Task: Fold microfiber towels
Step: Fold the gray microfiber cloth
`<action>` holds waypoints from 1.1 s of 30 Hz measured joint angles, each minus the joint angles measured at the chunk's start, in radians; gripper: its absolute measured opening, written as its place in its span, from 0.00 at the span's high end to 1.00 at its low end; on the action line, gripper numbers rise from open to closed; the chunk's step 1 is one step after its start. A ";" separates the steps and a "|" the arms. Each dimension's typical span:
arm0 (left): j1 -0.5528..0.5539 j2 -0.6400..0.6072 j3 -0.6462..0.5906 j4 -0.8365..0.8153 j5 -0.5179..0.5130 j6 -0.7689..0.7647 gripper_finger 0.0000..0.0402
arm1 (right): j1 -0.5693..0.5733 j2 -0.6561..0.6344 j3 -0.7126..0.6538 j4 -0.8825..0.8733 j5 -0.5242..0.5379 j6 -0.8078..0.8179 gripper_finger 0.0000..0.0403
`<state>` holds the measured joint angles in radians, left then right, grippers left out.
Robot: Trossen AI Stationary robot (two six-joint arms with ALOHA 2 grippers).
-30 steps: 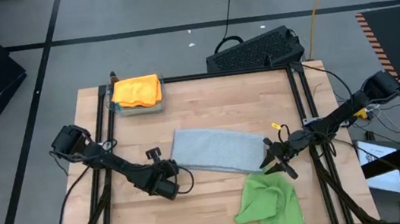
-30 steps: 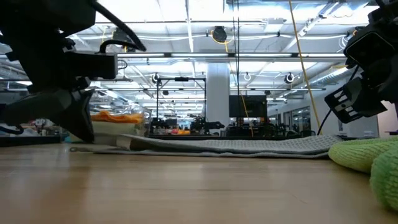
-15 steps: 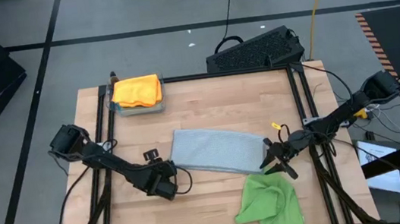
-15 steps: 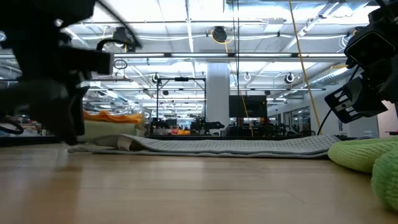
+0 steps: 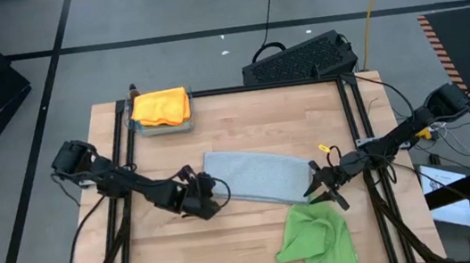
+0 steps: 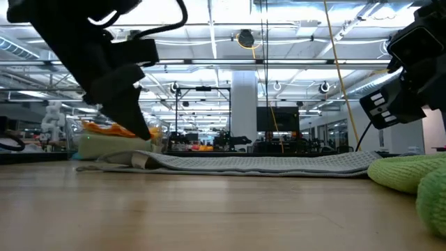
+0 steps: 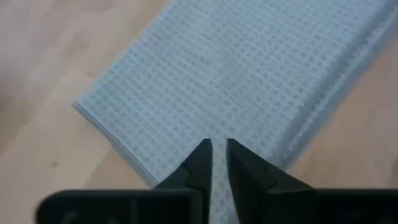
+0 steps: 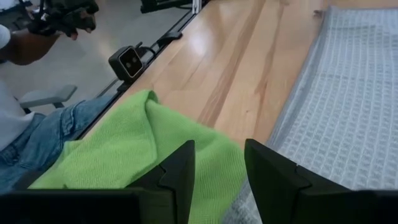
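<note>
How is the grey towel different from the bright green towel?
The grey towel lies flat and smooth, folded into a neat long rectangle; the bright green towel sits in a crumpled, bumpy heap. The grey towel lies in the middle of the table, between the two grippers; the bright green towel is nearer the front edge, by the right gripper. The grey one has a waffle weave; the green one looks fluffier. Both are soft cloths resting on the wood.
</note>
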<state>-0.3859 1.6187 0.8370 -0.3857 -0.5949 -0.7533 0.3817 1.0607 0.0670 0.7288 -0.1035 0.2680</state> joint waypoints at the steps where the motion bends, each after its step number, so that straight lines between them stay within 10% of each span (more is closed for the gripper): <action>1: -0.001 -0.002 -0.013 0.027 0.009 0.004 0.91 | 0.000 0.000 0.000 -0.002 0.000 0.000 0.68; 18: -0.013 -0.003 -0.194 0.245 0.132 -0.035 0.95 | 0.000 0.018 0.000 -0.009 0.128 -0.078 0.70; 33: 0.118 -0.069 -0.173 0.267 0.045 0.178 0.95 | -0.049 0.245 0.026 0.185 0.209 -0.046 0.99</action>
<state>-0.2678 1.5499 0.6644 -0.1191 -0.5499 -0.5755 0.3325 1.3057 0.0927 0.9135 0.1055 0.2216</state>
